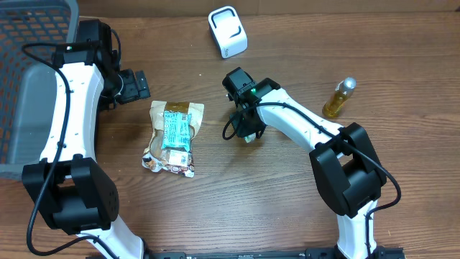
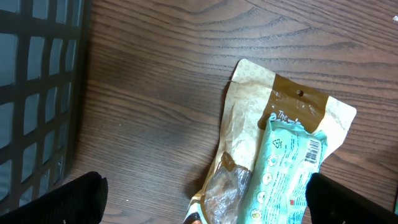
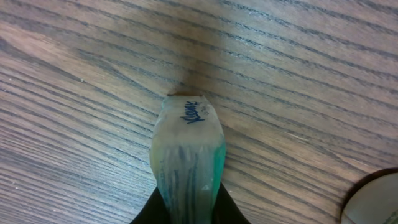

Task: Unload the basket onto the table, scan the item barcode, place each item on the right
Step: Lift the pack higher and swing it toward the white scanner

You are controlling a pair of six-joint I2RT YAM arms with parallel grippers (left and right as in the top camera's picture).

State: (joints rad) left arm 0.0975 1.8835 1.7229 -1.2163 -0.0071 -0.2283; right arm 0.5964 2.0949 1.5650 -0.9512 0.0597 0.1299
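Pale soft plastic packet with a teal edge and blue lettering (image 3: pixel 186 155) is pinched end-on between the fingers of the right gripper (image 1: pixel 248 133), the jaws drawn in tight on it. It is held low over the brown wooden table (image 3: pixel 298 74); whether its tip touches cannot be told. The end-on grip is judged to keep the broad printed faces free for reading. Off to one side of that hand, tan and teal snack pouches (image 1: pixel 172 137) are laid flat. Just in front of them the left gripper (image 1: pixel 138 85) is spread wide, with nothing in it. Farther ahead of the right hand, well apart, a white rounded box (image 1: pixel 227 31) is stood, taken to be the scanner to which the packet must be presented.
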